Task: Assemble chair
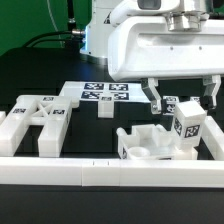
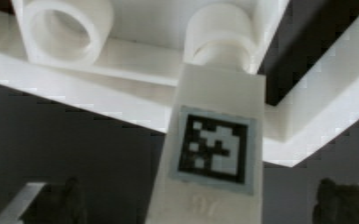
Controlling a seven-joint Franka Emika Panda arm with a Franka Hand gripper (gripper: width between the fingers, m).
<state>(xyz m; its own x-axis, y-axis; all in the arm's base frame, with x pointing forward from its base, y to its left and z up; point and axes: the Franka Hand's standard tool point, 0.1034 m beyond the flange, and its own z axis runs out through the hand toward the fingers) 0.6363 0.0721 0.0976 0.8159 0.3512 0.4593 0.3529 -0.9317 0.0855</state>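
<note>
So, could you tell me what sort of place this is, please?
Most likely a robotics lab test bench: a black table fenced by a white rail, a marker board fixed on it, and white tagged chair parts laid out under a robot arm.

chair pieces (image 1: pixel 30 130): white | square tags (image 2: pixel 217 150): black-and-white | table (image 1: pixel 30 85): black | border rail (image 1: pixel 60 172): white

Chair post (image 2: pixel 217 90) was smooth matt white plastic, its tag (image 2: pixel 217 150) looked printed and flat, table (image 1: pixel 25 80) matt black, arm casing (image 1: pixel 150 45) glossy white.
</note>
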